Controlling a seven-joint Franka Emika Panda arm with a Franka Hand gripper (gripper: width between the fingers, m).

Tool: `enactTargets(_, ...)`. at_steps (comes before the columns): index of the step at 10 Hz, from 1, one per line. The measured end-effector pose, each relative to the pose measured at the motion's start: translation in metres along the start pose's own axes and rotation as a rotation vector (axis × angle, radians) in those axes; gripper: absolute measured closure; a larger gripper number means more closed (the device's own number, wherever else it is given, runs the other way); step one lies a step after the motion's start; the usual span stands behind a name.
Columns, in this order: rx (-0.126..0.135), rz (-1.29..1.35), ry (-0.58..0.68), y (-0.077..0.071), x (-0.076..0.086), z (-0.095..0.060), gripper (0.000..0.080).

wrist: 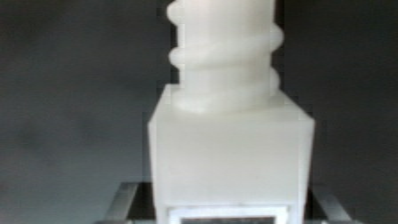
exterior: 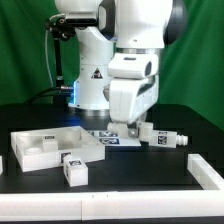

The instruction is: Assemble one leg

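In the wrist view a white leg [wrist: 228,140] fills the middle. It has a squarish body, a narrower ridged peg end pointing away from the camera, and a black-and-white tag at its near end. My gripper [wrist: 228,192] is shut on the leg, with one grey finger [wrist: 137,203] on each side of the body. In the exterior view my gripper [exterior: 128,126] hangs low over the table beside the large white panel [exterior: 40,150], and the hand hides most of the held leg.
A loose tagged leg [exterior: 72,168] lies in front of the panel. Another leg [exterior: 166,138] lies at the exterior view's right of the gripper. A white part [exterior: 206,170] sits at the far right edge. The robot base [exterior: 92,85] stands behind.
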State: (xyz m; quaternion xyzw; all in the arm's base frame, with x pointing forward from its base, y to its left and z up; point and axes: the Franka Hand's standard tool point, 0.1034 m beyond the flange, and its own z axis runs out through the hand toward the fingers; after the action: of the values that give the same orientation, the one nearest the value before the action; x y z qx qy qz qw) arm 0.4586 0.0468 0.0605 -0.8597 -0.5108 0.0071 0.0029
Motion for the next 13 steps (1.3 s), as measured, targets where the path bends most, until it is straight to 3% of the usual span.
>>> enactTargets(1,0.009,0.039,-0.008,-0.011,-0.003,0.002,0.0537)
enactTargets(5,0.009,0.027,-0.006,-0.006,-0.002,0.004,0.0537)
enactTargets(6,0.019,0.064,-0.012,-0.016,-0.009,0.007,0.0537)
enactTargets(8,0.048,0.088,-0.032,-0.059,-0.030,0.021,0.0537)
enactTargets(9,0.059,0.095,-0.033,-0.072,-0.037,0.032,0.0537)
enactTargets(10,0.068,0.095,-0.031,-0.078,-0.039,0.043,0.0537)
enactTargets(11,0.061,0.096,-0.018,-0.078,-0.037,0.050,0.0537)
enactTargets(13,0.070,0.096,-0.022,-0.079,-0.038,0.056,0.0537)
